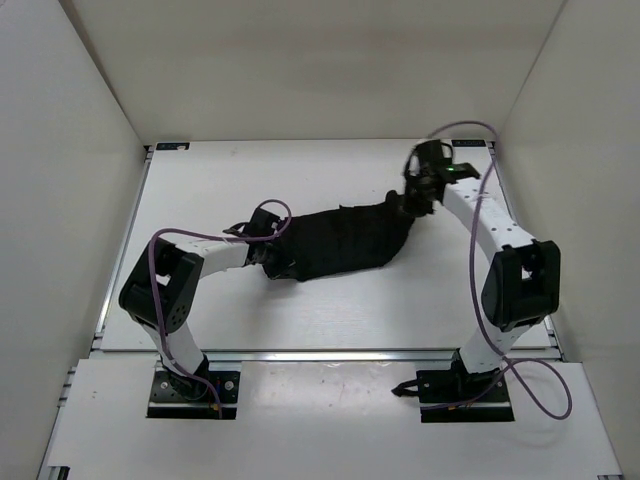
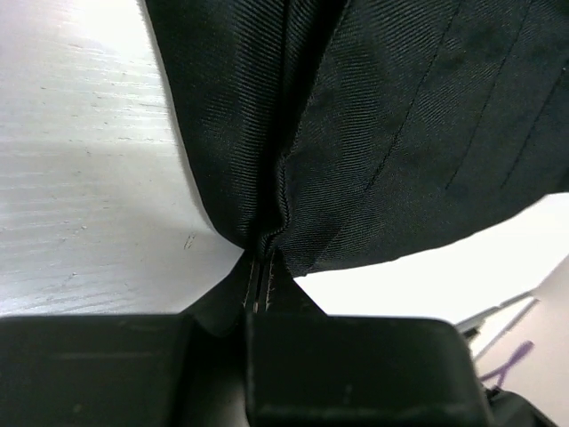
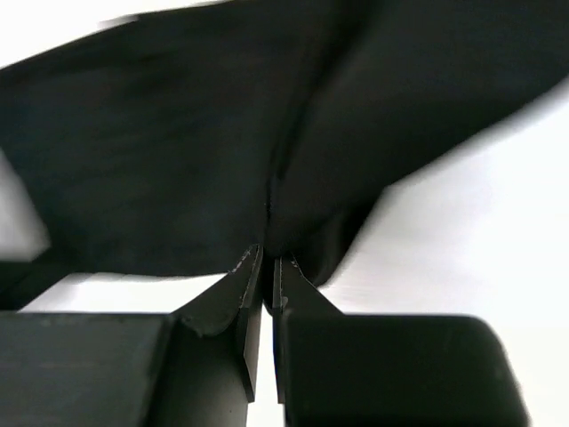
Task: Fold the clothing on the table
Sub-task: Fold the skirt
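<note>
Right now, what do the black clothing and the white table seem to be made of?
The clothing: woven cloth, matte, going by the fine diagonal weave and stitched pleat lines. The table: white, matte, with faint grain-like streaks; maybe painted wood or laminate, I cannot tell which.

plain white walls, on three sides

No text, label, brand, number or sign can be read in any of the views
</note>
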### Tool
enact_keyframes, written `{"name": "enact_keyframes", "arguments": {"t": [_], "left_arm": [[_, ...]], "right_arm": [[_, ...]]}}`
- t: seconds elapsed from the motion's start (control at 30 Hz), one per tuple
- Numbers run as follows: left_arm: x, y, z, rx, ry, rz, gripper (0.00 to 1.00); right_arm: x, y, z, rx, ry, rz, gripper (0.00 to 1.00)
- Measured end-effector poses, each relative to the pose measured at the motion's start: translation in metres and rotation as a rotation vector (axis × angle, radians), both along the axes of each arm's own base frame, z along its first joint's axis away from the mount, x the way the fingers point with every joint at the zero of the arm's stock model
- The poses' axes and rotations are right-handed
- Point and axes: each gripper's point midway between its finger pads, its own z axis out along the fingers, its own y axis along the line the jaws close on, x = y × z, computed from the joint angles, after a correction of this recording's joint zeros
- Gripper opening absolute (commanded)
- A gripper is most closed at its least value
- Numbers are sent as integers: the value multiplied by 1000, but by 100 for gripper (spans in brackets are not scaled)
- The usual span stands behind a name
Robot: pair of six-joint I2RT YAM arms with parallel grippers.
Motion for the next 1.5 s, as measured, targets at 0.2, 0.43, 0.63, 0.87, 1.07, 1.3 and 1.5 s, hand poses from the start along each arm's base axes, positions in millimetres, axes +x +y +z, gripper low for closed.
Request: {"name": "enact_keyframes", "arguments": {"t": [0.2,0.43,0.63,0.87,1.07,1.3,1.5], "left_arm": [[6,8,0,-20,10,36,0],[8,23,0,-50,33,71,0],[5,26,-1,-66,34,69,0],[4,30,-1,-59,29,49,1],[1,35,-2,-76,46,36,33],[-11,49,6,-96,64,58,47],[-12,79,38,-122,10,114,55]], "right_arm": [[-22,163,20,64,-66,352,0],[-58,240,-61,9,80,530,0],[-79,272,-82,19,98,612,0],[-81,299,-74,74,51,665,0],[-77,310,-91,77,75,675,2],[-73,309,-101,49,90,642,49],[-74,302,-83,5,54,620,52]]}}
